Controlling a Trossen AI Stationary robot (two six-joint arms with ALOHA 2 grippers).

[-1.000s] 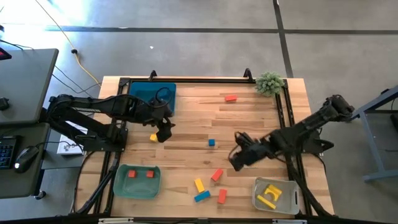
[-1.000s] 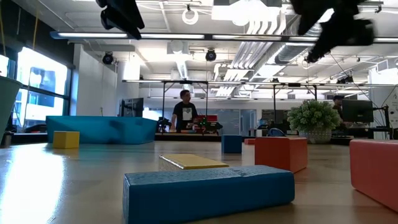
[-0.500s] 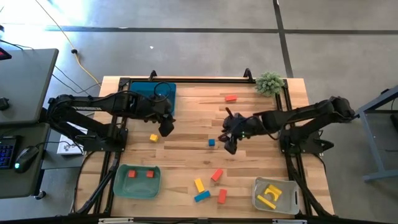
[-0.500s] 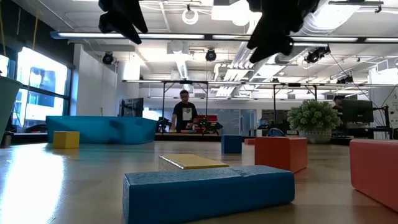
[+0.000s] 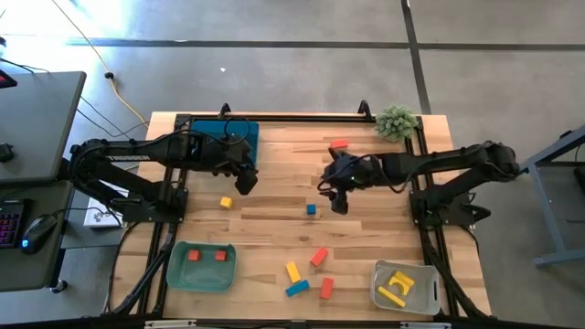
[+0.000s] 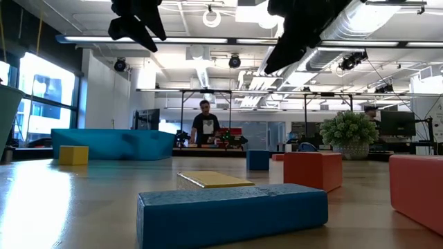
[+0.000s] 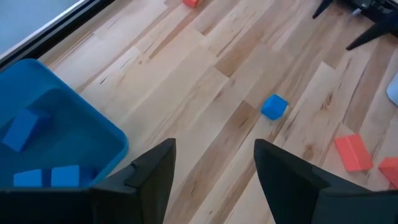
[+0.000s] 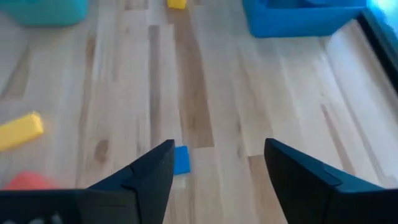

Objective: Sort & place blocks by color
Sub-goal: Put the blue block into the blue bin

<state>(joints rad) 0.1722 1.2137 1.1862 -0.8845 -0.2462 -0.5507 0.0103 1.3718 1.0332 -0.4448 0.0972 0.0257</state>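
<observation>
My right tool: spread, empty, above the desk, just beside the small blue cube.
My left tool: spread, empty, at the blue bin corner.
Yellow cube: near the blue bin.
Blue cube: well apart from the blue bin.

No legible text, labels, brand marks, numbers or signs appear on any object or surface in any view.
</observation>
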